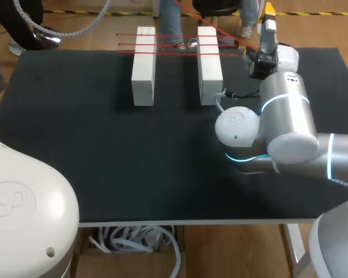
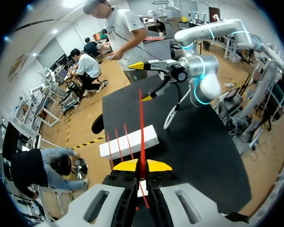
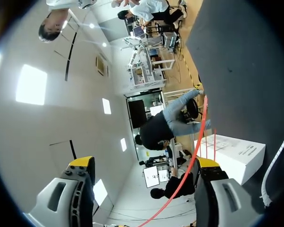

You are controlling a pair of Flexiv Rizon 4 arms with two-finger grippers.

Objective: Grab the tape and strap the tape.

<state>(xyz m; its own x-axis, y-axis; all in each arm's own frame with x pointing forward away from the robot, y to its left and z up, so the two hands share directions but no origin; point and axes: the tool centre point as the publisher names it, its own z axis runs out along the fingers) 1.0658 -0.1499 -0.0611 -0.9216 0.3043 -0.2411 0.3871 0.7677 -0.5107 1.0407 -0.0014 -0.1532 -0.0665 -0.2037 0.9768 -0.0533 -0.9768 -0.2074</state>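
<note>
1. The left hand [image 2: 142, 166] is clenched on the red tape [image 2: 141, 123]. Its two yellow tips stand close together with the strand pinched between them.
2. From that pinch the tape runs taut, straight ahead of the left hand. It passes above the two white blocks [image 1: 143, 69] just ahead of and below it, and goes on to the right hand [image 3: 146, 163] beyond them.
3. The right hand is released, its fingers wide apart. The tape passes just inside one finger and touches that side at most. The other finger is well clear of it.
4. Several red passes already lie across both blocks, which stand side by side on the black worktop [image 1: 104, 162].
5. Handling, as a judgement:
   - The tape looks thin, light and limp, so it keeps a line only under tension.
   - It will likely sag, twist or curl as soon as either end goes slack.
   - It is narrow and smooth-looking, so it could slide through a loose pinch.
   - Whether one face is sticky cannot be told.
6. The blocks look light. A hard sideways pull on the strand may drag or tip them, so tension should be kept modest.
7. The best place for the right hand to take hold seems to be the free span between the two hands, right where the strand already lies against its finger. It should be nipped flat at the fingertips.
</note>
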